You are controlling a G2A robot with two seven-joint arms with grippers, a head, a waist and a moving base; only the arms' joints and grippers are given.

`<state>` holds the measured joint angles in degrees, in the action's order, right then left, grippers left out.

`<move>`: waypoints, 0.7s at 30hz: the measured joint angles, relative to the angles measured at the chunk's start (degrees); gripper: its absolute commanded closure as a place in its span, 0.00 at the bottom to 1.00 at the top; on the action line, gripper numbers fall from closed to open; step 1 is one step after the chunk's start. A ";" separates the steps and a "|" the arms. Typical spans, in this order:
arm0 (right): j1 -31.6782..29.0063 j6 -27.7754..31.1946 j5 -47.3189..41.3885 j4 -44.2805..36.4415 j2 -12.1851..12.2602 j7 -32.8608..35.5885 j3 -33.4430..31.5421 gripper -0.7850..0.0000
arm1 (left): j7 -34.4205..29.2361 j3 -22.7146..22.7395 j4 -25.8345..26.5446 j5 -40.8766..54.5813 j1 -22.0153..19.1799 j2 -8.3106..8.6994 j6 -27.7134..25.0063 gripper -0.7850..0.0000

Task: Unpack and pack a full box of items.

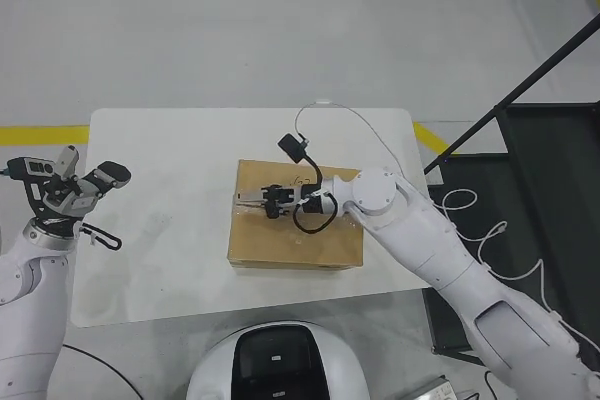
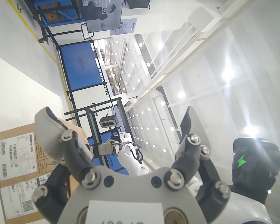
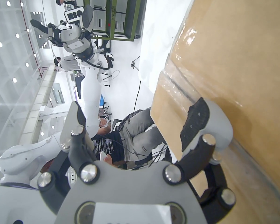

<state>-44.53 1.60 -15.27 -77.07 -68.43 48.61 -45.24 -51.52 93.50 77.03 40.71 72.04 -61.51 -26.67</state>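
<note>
A closed brown cardboard box [image 1: 290, 240] with a clear tape seam stands in the middle of the white table [image 1: 160, 260]. My right gripper [image 1: 245, 198] lies over the box top near its left end. In the right wrist view that gripper [image 3: 136, 110] is open, with one finger [image 3: 196, 120] resting against the taped box top [image 3: 235, 47] and the other out past the box edge. My left gripper [image 1: 112, 178] hovers at the table's left edge, well apart from the box. It is open [image 2: 116, 117] with nothing between its fingers, and the labelled box [image 2: 16, 155] shows beyond it.
A black metal rack [image 1: 550, 150] stands close to the table's right side. A thin cable [image 1: 355, 112] loops over the far part of the table behind the box. Bare table surface lies left of and in front of the box.
</note>
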 measured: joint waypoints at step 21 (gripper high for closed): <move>6.24 7.67 -3.10 14.16 -6.96 -4.25 7.87 0.00 | 0.01 0.00 0.00 0.00 0.00 0.00 0.00 0.00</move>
<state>-38.29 9.28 -18.37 -62.91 -75.39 44.36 -37.38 -51.52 93.50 77.03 40.72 72.04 -61.51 -26.67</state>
